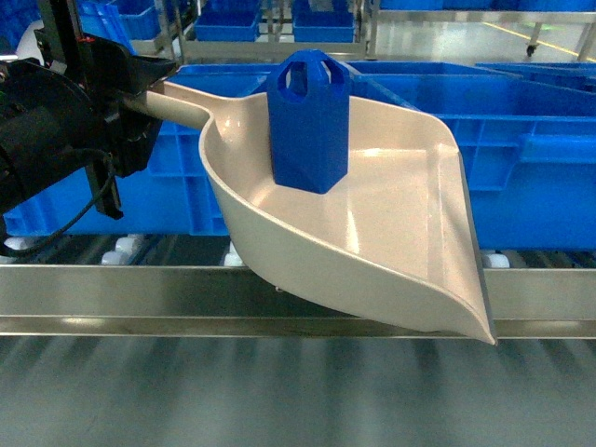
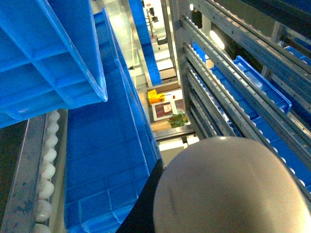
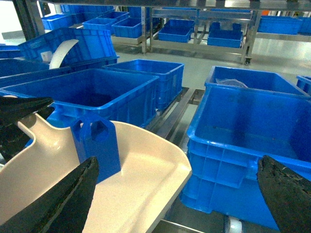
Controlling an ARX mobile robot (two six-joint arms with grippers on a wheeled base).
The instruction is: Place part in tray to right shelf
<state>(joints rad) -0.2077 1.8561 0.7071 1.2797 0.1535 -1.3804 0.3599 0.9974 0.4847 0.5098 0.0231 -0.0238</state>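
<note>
1. The left claw point(image 1: 140, 88) grips the tray point(image 1: 391, 242) handle.
2. The part point(image 1: 310, 121) stands upright in the tray, whose lip overhangs the right shelf point(image 1: 112, 293) rail (crates point(image 1: 531, 158) crowd behind).
3. The right claw point(image 3: 180, 194) gapes wide, empty.

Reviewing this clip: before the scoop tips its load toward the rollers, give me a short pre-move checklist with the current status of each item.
1. Part seated inside the tray: ok, standing upright on the tray floor.
2. Left gripper holding the tray handle: ok in the head view, though its fingers are not clearly visible.
3. Right gripper clear of the load: ok, open, fingers apart on either side of the view, holding nothing.
4. Tray lip past the front rail of the right shelf: cannot tell; the lip overlaps the rail in the head view.
5. Landing spot on the rollers: cannot tell; blue crates stand directly behind.
</note>
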